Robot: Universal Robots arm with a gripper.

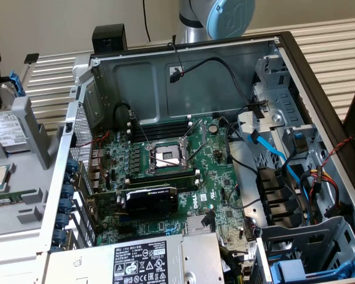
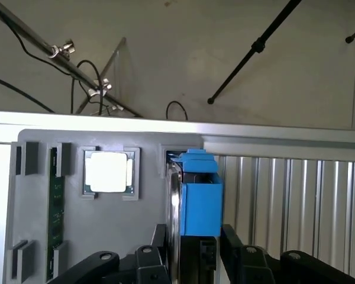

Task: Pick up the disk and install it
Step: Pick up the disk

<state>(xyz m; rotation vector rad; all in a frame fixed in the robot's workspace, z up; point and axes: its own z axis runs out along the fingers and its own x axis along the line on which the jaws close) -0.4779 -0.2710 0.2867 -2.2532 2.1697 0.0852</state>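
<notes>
**Square the grip before drawing the disk out**

The disk (image 2: 201, 201), a silver metal hard drive clipped in a blue plastic frame, stands on edge in a slot of the grey plastic holder tray (image 2: 148, 154). The black two-finger gripper (image 2: 194, 231) straddles it. Its jaws are part-open and close to both flanks, and nothing is lifted. To my eye, an even clamp on the flat sides and a straight pull along the slot would keep the frame from binding. A square silver processor chip (image 2: 108, 172) sits just beside. In the exterior view the tray lies at nine o'clock of the open computer case (image 1: 142, 77).
</notes>
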